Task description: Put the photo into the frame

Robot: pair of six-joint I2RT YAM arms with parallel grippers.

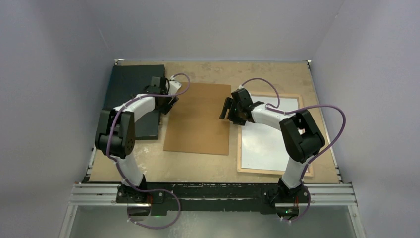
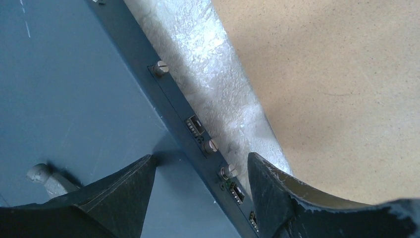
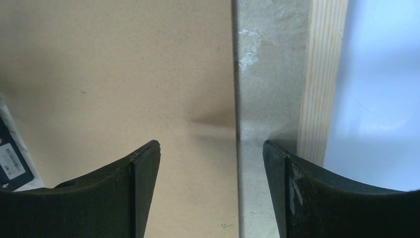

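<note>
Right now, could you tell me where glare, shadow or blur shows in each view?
Top external view: soft, even light, no hard shadows. Left wrist view: glare on the table strip beside the black board. Right wrist view: a faint shadow on the brown panel; the white inside the frame looks washed out.

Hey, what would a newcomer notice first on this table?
The big brown panel lying flat mid-table draws the eye first, flanked by a black board at the far left and the wood-edged frame, white inside, on the right. The left gripper hangs over the black board's edge, the right gripper over the gap beside the frame, both with jaws open and empty.
</note>
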